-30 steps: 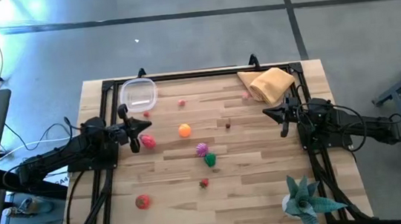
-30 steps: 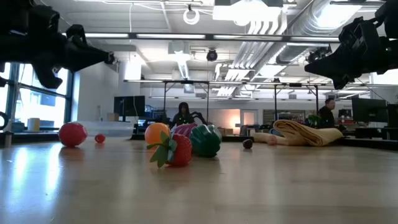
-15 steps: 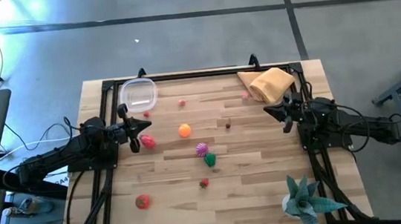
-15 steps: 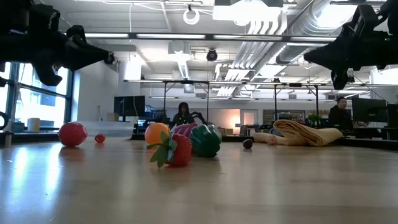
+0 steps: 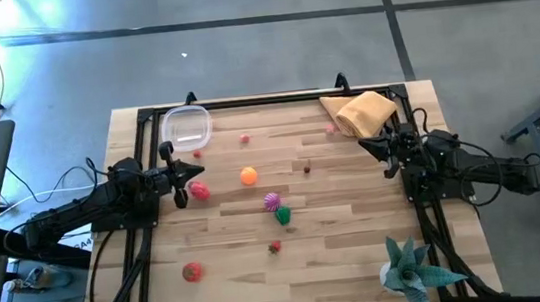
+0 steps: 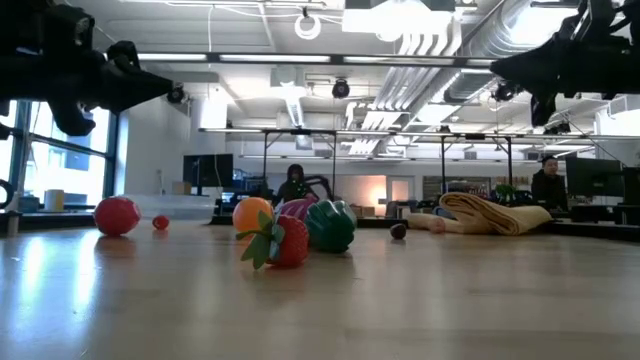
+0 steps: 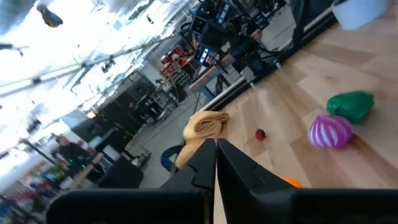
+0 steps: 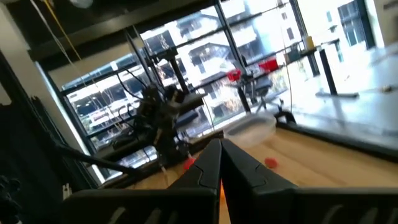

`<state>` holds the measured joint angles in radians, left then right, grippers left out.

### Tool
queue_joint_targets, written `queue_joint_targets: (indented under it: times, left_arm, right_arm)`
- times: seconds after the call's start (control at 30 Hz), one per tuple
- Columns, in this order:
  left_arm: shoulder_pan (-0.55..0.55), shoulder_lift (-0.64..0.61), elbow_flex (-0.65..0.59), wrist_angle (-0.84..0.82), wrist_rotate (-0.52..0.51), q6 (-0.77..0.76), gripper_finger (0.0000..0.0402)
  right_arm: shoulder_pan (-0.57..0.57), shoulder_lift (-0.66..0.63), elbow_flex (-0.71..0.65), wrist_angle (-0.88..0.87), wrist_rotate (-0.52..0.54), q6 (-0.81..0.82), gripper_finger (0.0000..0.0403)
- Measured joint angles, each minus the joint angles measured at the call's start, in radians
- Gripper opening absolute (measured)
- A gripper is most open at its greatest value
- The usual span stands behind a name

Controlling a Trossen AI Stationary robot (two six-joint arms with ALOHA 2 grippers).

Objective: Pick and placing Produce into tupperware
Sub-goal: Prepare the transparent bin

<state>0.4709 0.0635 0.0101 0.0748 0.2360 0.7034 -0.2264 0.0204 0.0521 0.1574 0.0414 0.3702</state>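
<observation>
Both end effectors, left (image 5: 194,168) and right (image 5: 364,148), are pinched together, empty; produce (image 5: 248,175) lies scattered mid-surface, tupperware (image 5: 187,126) at the far-left corner, with nothing in it

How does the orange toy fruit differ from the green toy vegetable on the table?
The orange fruit is plain, round and one colour; the green vegetable is darker and lumpy, with lobes that show in the low view. The orange fruit lies alone in open wood, nearer the tupperware; the green vegetable sits close beside the striped magenta piece. Both are small, rest on the table, outside the tupperware, and neither tool holds them.
</observation>
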Motion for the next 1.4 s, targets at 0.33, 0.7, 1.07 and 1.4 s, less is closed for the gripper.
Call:
queue_joint_targets:
  times: [0.33, 0.7, 1.07, 1.4]
  left_arm:
    - [0.0, 0.0, 0.0, 0.284, 0.207, -0.277, 0.0005]
    - [0.0, 0.0, 0.128, 0.276, 0.277, -0.296, 0.0005]
    - [0.0, 0.0, 0.247, -0.113, 0.194, -0.177, 0.0005]
    - [0.0, 0.024, 0.266, -0.301, -0.209, -0.136, 0.0005]
  right_arm:
    - [0.0, 0.0, 0.0, 0.116, -0.126, -0.038, 0.0]
    - [-0.002, 0.035, 0.066, 0.152, -0.125, -0.11, 0.0]
    - [-0.002, 0.337, 0.351, -0.155, -0.103, -0.191, 0.0]
    - [-0.002, 0.642, 0.478, -0.245, -0.095, -0.233, 0.0]
